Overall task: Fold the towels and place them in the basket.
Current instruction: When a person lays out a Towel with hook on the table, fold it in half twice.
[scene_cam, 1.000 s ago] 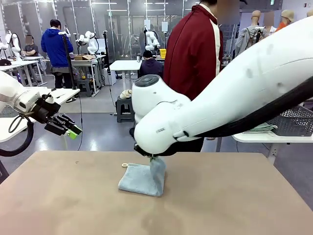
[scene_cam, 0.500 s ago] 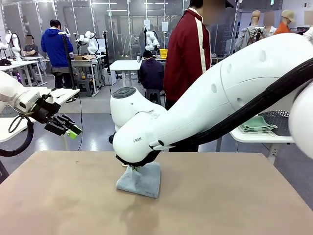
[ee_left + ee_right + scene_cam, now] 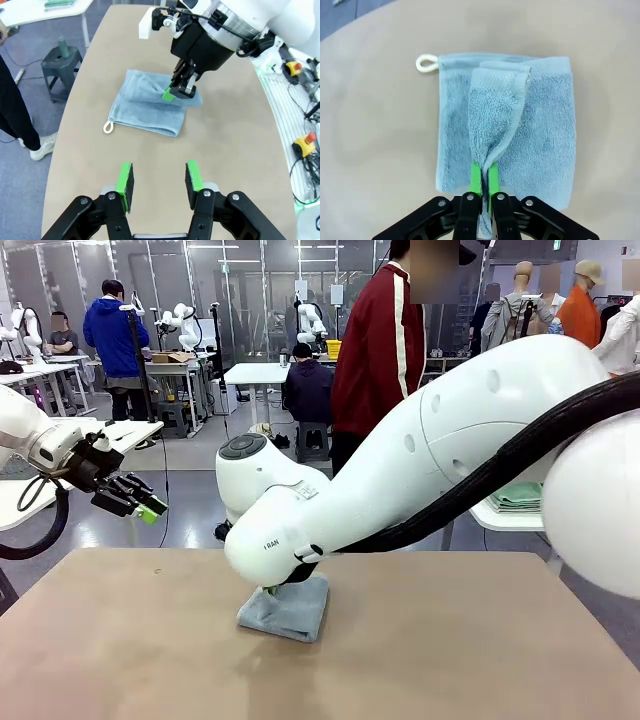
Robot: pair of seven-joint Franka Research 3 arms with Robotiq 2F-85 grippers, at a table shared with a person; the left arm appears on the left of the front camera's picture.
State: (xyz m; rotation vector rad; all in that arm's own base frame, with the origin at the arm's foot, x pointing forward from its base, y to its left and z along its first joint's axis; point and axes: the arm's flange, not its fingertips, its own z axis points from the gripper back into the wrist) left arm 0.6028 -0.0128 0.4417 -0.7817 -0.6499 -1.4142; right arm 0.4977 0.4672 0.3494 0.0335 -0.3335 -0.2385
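Towel (image 3: 545,125) half-folded on counter (image 3: 370,150), right tool (image 3: 484,172) pinching raised ridge; pull up now, flap probably drags, fold flops open. Left tool (image 3: 159,172) open, empty, hovering off-side.

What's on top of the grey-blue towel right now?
The right gripper sits on the towel, pinching a raised ridge of its top layer. The layers beneath are covered.

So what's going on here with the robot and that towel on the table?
The right gripper is low over the table, pinching a raised fold of the grey-blue towel, which lies partly folded. The left gripper hangs open off to the side, holding nothing. A person in a red jacket stands at the far side.
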